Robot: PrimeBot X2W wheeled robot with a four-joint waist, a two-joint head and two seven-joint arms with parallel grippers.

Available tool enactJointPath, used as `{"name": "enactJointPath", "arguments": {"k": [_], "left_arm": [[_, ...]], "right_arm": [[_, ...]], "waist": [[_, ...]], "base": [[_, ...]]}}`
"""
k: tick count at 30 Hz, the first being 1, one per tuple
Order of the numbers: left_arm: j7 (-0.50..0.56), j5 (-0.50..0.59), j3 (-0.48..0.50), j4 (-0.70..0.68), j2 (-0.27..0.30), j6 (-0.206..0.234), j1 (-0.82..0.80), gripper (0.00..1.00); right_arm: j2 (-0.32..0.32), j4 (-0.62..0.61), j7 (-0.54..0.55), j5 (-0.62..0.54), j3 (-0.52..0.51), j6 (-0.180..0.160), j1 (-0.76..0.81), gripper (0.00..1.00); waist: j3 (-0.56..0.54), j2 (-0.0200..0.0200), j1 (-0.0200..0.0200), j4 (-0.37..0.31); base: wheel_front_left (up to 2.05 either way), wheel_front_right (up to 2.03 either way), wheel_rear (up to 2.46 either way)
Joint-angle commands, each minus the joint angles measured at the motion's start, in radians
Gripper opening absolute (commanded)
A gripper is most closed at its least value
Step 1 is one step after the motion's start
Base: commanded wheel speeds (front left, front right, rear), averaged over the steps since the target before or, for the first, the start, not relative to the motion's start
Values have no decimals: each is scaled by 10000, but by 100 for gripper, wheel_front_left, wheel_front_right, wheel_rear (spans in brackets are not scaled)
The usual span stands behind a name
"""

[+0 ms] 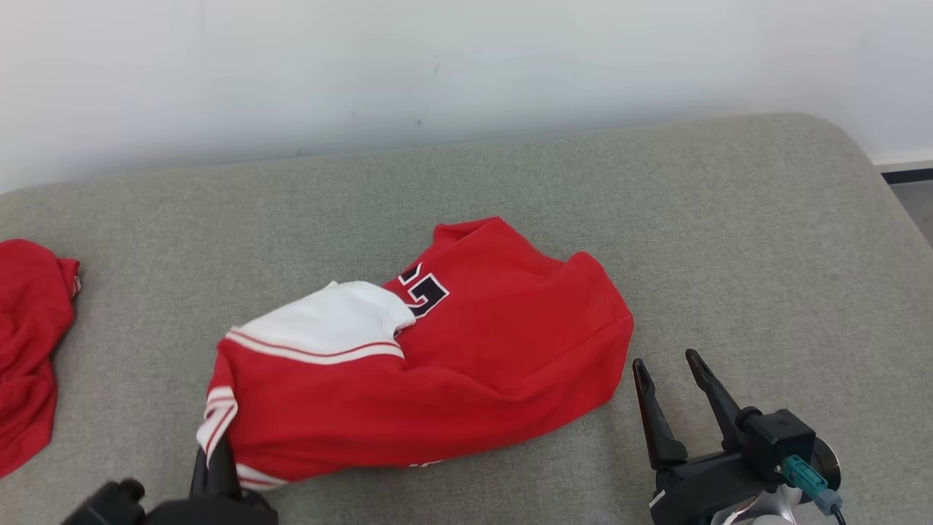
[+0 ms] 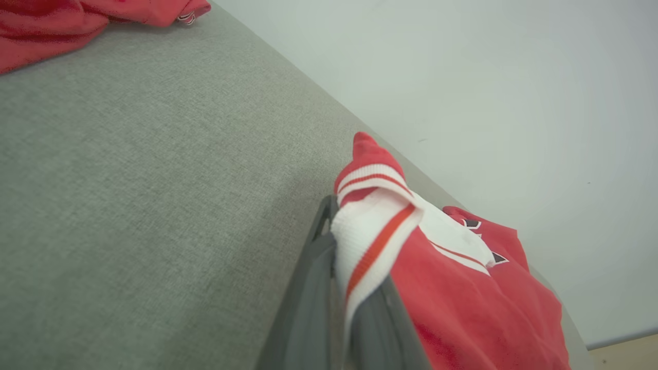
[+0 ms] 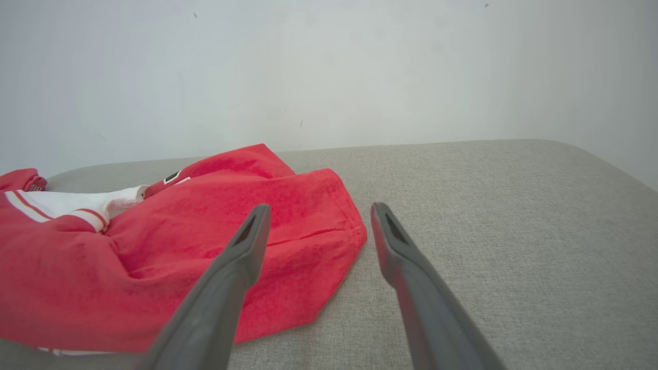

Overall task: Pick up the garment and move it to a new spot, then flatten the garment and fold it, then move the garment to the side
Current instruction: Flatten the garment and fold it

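Left gripper (image 1: 215, 463), at the lower left of the head view, is clamped tight on the red-and-white striped ribbed band (image 2: 370, 241) of the red knit jersey (image 1: 474, 350). In the left wrist view the band is bunched between its two dark fingers. Right gripper (image 1: 665, 361) hovers just beside the jersey's right edge, jaws spread wide with nothing between them. The jersey lies crumpled in the middle of the grey woven cushion (image 1: 729, 240), with a white panel (image 1: 328, 321) folded over its front. A second red cloth (image 1: 29, 350) lies well apart at the cushion's left.

Handling, as I judge it: the jersey is soft, light and wholly limp. It will sag and drape from whatever point is pinched, and a single grip would leave it hanging in a rope rather than flat. The fleecy fabric looks likelier to drag on the textured cushion than to slide. The ribbed band is a sound hold (thicker, less apt to slip). A matching hold for the empty gripper would be the stitched hem (image 3: 349, 221) at the right corner, minding how many layers get caught.

Writing: black characters edged in white (image 1: 426, 288) show on the jersey, half hidden by the white fold. They may be a numeral but are not readable. No brand mark or label can be made out.
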Motion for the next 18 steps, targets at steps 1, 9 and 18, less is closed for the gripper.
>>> {"name": "enactJointPath", "arguments": {"k": [1,9,18], "left_arm": [[-11,46,-1,75,1,87,200,0],[-12,731,195,726,8,573,684,54],[-12,1849,400,100,335,708,881,100]], "right_arm": [[-73,-17,-9,41,13,-22,115,100],[-131,-29,49,52,-25,-22,313,100],[-133,-140,124,29,-96,-22,511,100]], "waist": [[-73,1,2,12],[-343,1,2,-264],[-601,1,2,-348]], "base": [[0,0,0],[0,0,0],[0,0,0]]}}
